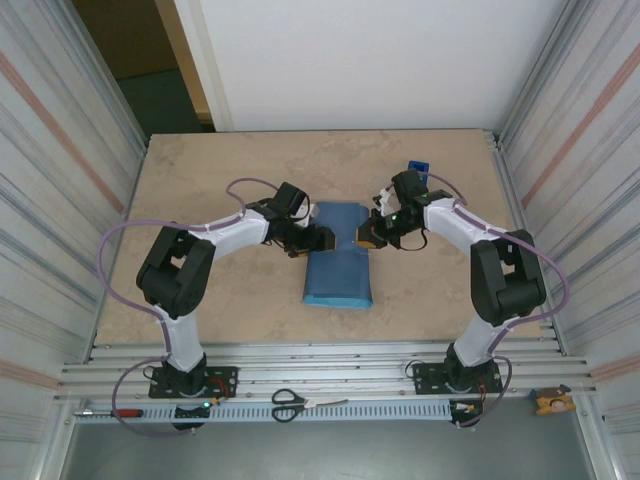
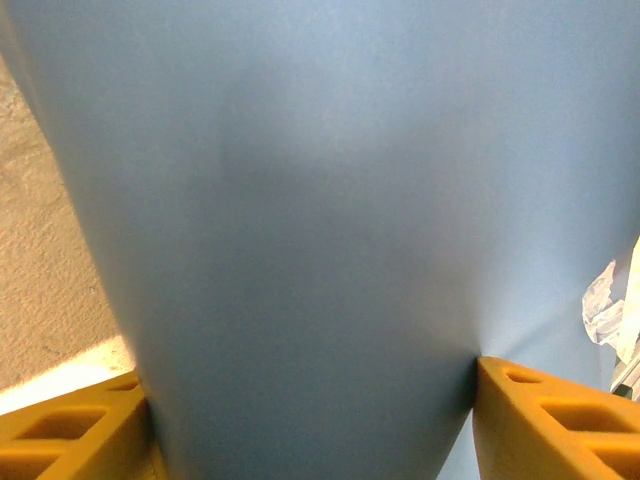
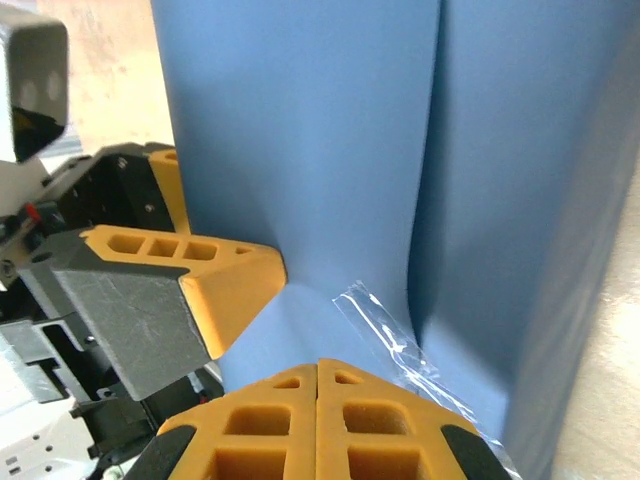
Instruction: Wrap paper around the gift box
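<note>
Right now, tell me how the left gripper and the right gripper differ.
The left gripper stands open astride the paper; the right gripper is shut, beside a clear tape strip. The left reaches from the paper's left, the right from its right. Both have orange fingers.

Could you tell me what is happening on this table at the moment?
Both arms are working on the blue paper, folded into a bundle on the table. The left gripper straddles it with open jaws, one finger pressing the paper. The right gripper, shut, sits against a strip of clear tape on the fold.
</note>
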`<action>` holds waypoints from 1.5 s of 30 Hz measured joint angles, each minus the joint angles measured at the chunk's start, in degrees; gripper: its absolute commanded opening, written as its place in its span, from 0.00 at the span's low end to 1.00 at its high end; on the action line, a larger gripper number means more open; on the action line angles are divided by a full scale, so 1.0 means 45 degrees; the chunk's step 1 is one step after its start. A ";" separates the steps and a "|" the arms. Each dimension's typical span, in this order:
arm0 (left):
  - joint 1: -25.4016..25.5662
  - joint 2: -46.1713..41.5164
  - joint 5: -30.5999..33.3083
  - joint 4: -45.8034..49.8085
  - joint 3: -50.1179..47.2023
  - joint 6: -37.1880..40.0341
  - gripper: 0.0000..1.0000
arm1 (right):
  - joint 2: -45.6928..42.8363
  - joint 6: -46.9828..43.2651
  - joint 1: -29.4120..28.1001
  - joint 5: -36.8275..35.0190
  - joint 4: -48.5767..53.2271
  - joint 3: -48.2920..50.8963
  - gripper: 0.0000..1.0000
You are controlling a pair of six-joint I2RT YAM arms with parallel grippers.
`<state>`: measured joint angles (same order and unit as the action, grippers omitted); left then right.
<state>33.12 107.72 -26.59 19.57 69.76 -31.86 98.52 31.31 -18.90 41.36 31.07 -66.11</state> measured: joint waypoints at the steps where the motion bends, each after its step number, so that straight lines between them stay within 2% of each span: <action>1: 0.0000 0.0000 0.0000 0.0000 0.0000 0.0000 0.70 | 0.0223 0.0000 -0.0097 -0.0063 0.0005 -0.0034 0.00; 4: 0.0000 0.0005 0.0005 0.0000 0.0000 0.0000 0.70 | 0.0797 0.0000 -0.0291 -0.0277 0.0112 -0.0107 0.00; 21: 0.0000 0.0000 0.0000 0.0000 0.0000 0.0000 0.70 | 0.1015 0.0291 -0.0393 -0.0772 0.0083 -0.1015 0.00; 28: 0.0000 0.0000 0.0000 0.0000 0.0000 0.0000 0.70 | 0.0835 0.0282 -0.0287 -0.0811 0.0015 -0.0607 0.00; 36: 0.0000 -0.0005 0.0000 0.0000 0.0000 0.0000 0.70 | -0.1409 0.0374 0.0937 0.0423 -0.0680 0.1243 0.00; 45: 0.0000 -0.0005 0.0000 0.0000 0.0000 -0.0005 0.70 | -0.0607 0.0573 0.0971 0.0690 -0.1292 0.2123 0.00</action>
<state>33.12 107.70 -26.59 19.57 69.76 -31.88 95.79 33.89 -14.52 44.47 25.26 -56.55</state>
